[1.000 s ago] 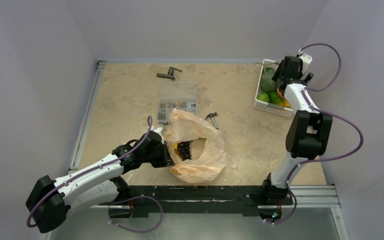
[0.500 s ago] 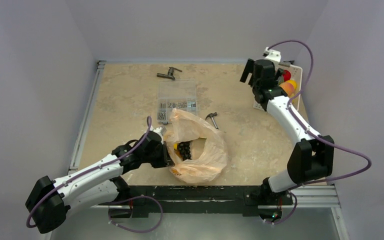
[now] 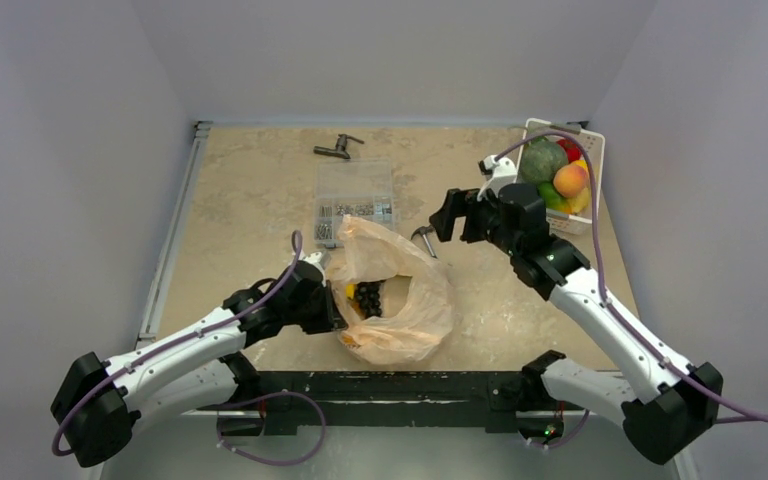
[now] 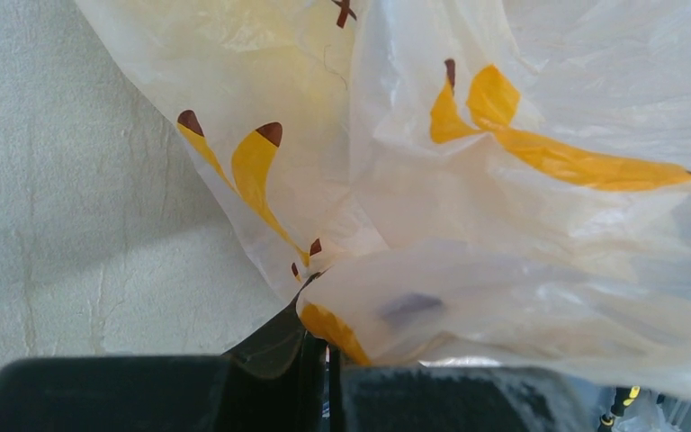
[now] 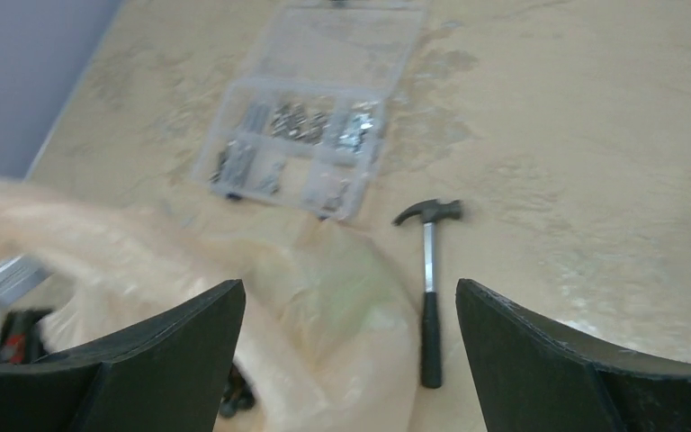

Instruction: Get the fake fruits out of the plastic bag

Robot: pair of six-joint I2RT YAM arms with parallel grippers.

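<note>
Top external view: my left arm lies low, stretched from its base at the near left corner diagonally toward the middle of the table (image 3: 240,190). The left gripper (image 3: 336,305) sits at the left rim of the plastic bag (image 3: 410,300). The bag lies with its mouth open near the front edge, and a dark clustered piece (image 3: 367,298) shows inside it. My right arm runs from the near right corner up and to the left, its forearm extended. The right gripper (image 3: 447,213) hangs over the table just beyond the bag's far right side, close to the hammer (image 3: 423,234). The peach (image 3: 570,180) and a green fruit (image 3: 551,196) sit in the white basket (image 3: 597,150) at the far right, well apart from the bag.

Left wrist view: I see the fingers pressed together with a fold of the bag's thin film pinched between them.

Right wrist view: my fingers stand spread wide with nothing between them. Below them lies the bag, with the hammer just to its right. The clear parts box (image 5: 301,148) lies farther off.
</note>
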